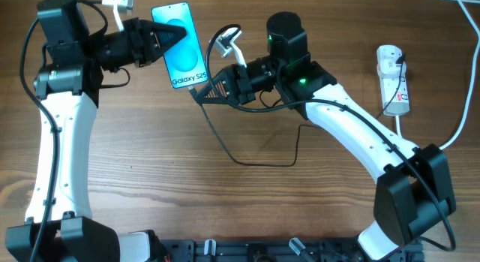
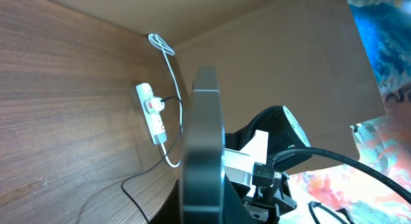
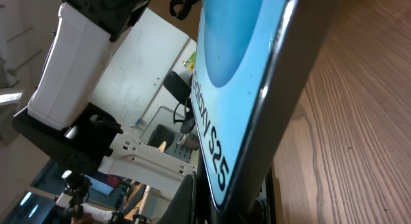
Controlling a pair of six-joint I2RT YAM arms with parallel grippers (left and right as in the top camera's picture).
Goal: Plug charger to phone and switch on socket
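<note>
Furthest left of the phone, the left tool [image 1: 160,38] reaches in from its arm and is clamped on the phone [image 1: 180,44] along its long left edge. The phone is held at a slant, its light blue screen facing up and its "Galaxy S25" end pointing towards the right arm. From the left wrist, the phone [image 2: 202,153] shows edge-on as a thin dark slab. No corner of it rests on the surface [image 1: 187,179].

Just beside the phone's lettered end sits the right tool [image 1: 201,93], its fingers drawn narrow to a point aimed at that short edge. From the right wrist, the phone [image 3: 237,76] fills the view, very near, with the wooden surface [image 3: 347,121] running past on its right. The charger [image 1: 255,163] goes into the right tool's tips, so the tool grips its end. The plug tip itself is hidden, and I can't tell whether it is seated in the phone.

From there the thin dark cable drops away from the phone, loops across the surface under the right arm, then climbs towards the socket.

Well to the right of the phone lies the socket [image 1: 392,78], white with a red marking, flat on the surface. A white plug with a dark cable sits in it, clearer from the left wrist [image 2: 153,112]. A thick white cord [image 1: 468,104] runs beyond it, farthest from the phone.
</note>
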